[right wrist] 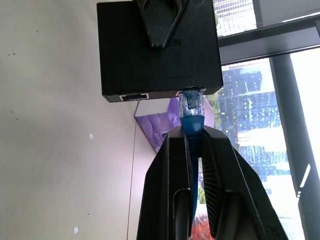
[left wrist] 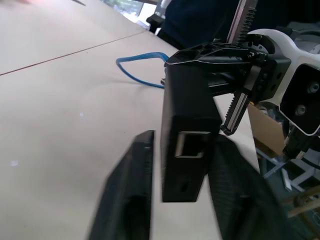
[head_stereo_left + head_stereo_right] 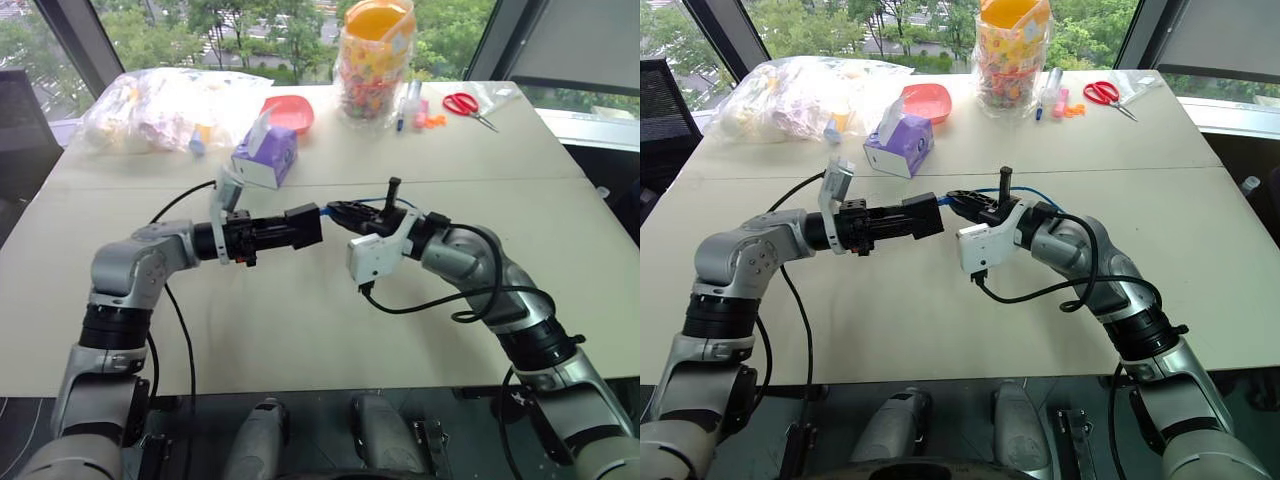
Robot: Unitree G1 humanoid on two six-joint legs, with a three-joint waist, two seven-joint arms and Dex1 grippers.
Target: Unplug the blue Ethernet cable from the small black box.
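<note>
I see my left gripper (image 2: 175, 200) clamped on the small black box (image 2: 187, 140); right gripper (image 1: 192, 150) pinches the blue Ethernet cable (image 1: 191, 117), plug tip hidden in the port.

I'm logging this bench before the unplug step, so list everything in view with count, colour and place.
small black box: one, black, held above the table between the arms
blue Ethernet cable: one, blue, plugged into the box
tissue box: one, purple, mid table
plastic bag: one, clear, far left
bowl: one, red, far centre
jar: one, clear, orange lid, far centre
scissors: one, red, far right
left gripper: black, shut on the box
right gripper: black, shut on the cable
</note>
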